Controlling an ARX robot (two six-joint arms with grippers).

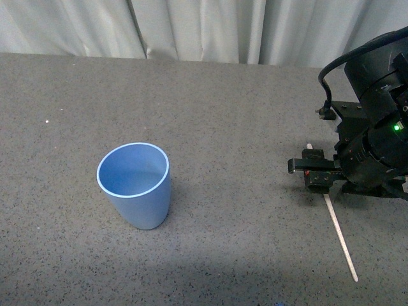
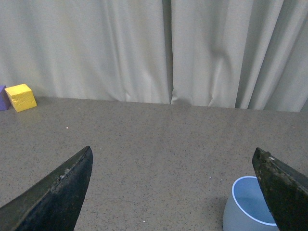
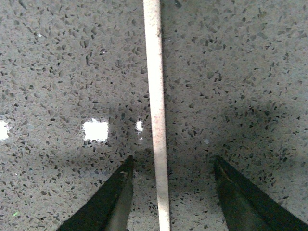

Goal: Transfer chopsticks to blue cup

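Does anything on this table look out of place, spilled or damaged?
Nothing looks spilled or damaged. The blue cup stands on its base, empty. The one odd point: only a single chopstick shows, lying flat on the table between the jaws of the open right gripper. A yellow block sits far off by the curtain.

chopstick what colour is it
The chopstick is pale cream-white; right wrist view shows it best.

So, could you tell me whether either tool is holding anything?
Nothing is held. The right tool is open astride the chopstick; the left tool is empty.
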